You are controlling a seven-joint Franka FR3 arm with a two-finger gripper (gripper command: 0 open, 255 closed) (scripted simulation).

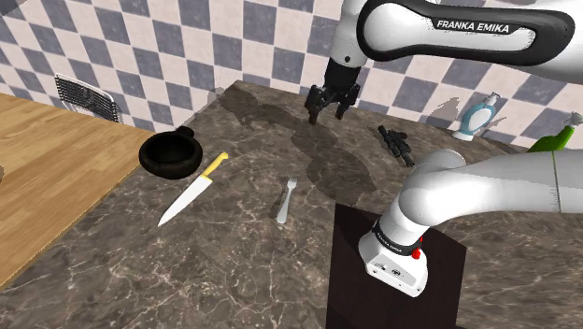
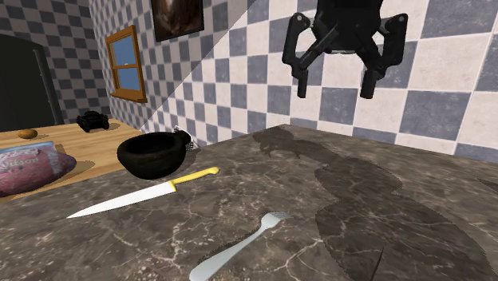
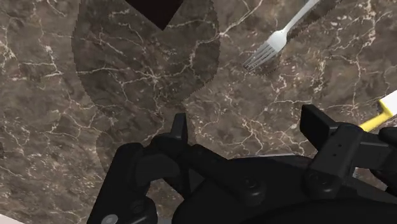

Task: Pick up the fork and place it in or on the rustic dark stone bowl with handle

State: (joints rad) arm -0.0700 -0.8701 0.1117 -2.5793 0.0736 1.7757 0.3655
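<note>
A silver fork [image 1: 286, 199] [image 2: 238, 244] [image 3: 275, 39] lies flat on the dark marble counter [image 1: 262, 252], tines pointing towards the back wall. A black bowl with a stub handle [image 1: 171, 152] [image 2: 153, 152] stands near the counter's edge, at the shoulder view's left. My black gripper [image 1: 329, 106] [image 2: 336, 78] [image 3: 245, 137] hangs open well above the counter, close to the checkered wall, with nothing between its fingers. The fork lies some way off from the gripper, nearer the stand.
A yellow-handled knife [image 1: 192, 192] [image 2: 140, 195] lies between bowl and fork. A wooden table [image 1: 47, 178] adjoins the counter at the shoulder view's left. A small black object [image 1: 396, 142], a blue-white bottle [image 1: 476, 118] and a green bottle [image 1: 553, 140] stand near the wall.
</note>
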